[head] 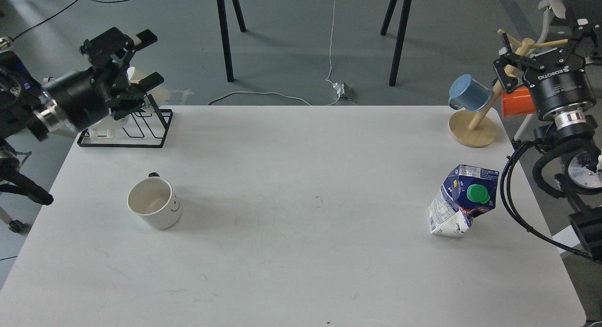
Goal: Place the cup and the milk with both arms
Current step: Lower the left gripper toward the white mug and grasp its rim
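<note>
Nearest to us, the white table [301, 251] spreads wide, and on its left half stands the cup [154, 203], upright, its mouth open to us, a little smiley face on its right side and a dark handle showing at its far rim. Well apart from it, on the right half of the table, stands the milk [462, 200], upright but dented and creased, its green cap facing us.

Our left gripper [148, 59] hangs above the far left corner, over a black wire rack [126, 129] that holds a pale mug; its two fingers stand apart, with nothing between them. Our right gripper [541, 37] hangs past the far right corner, fingers spread wide and empty, close to the top of a wooden mug tree [472, 129]. A blue mug [469, 92] hangs on one branch of that tree. Both grippers are well clear of the cup and the milk.
</note>
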{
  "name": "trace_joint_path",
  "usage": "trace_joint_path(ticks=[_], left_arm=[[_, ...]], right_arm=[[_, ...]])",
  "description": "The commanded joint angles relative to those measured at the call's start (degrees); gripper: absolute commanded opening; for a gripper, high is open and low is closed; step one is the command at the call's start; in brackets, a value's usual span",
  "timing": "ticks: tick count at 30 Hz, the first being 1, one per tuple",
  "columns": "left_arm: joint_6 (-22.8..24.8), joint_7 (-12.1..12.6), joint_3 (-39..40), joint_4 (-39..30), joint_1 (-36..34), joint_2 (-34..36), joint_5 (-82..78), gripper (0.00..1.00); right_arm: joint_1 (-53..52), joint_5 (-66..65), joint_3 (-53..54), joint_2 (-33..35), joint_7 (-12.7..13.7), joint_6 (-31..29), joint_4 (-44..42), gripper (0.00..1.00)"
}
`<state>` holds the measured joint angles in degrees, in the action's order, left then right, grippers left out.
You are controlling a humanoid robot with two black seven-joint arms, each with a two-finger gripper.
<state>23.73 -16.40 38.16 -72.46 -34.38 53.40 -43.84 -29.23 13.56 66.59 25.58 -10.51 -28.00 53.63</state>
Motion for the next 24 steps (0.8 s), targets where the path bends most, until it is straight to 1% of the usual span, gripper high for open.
trace_joint_path(ticks=[1, 4, 8, 13, 15, 20, 24], left_arm=[[-2.2, -0.4, 0.0, -0.8, 2.5, 3.1, -18.9, 0.96], [-5.3, -1.3, -0.1, -1.4, 5.8, 4.3, -31.6, 0.93], [-12.2, -3.9, -1.1, -1.4, 7.7, 4.6, -42.4, 0.91], [-18.3, -3.9, -6.6, 0.1, 9.1, 4.7, -58.3, 0.85], [-20.3, -3.8, -7.6, 3.3, 9.2, 3.8, -63.4, 0.85], [-22.7, -3.9, -11.3, 9.2, 9.1, 1.8, -66.3, 0.83], [-22.7, -3.7, -12.4, 12.2, 9.1, 0.5, -66.3, 0.78]], right_arm=[[2.1, 0.0, 1.6, 0.3, 0.1, 0.0, 2.1, 0.99], [2.7, 0.0, 2.9, 1.7, 0.1, 0.0, 2.7, 0.99], [2.9, 0.1, 3.5, 2.3, 0.1, 0.0, 2.9, 0.99], [4.4, 0.2, 5.1, 2.4, 0.1, 0.0, 3.6, 0.99], [5.0, 0.2, 5.5, 2.4, 0.1, 0.0, 3.7, 0.99], [5.9, 0.2, 5.7, 2.4, 0.1, 0.0, 3.6, 0.99], [6.1, 0.1, 5.7, 2.4, 0.1, 0.0, 3.3, 0.99]])
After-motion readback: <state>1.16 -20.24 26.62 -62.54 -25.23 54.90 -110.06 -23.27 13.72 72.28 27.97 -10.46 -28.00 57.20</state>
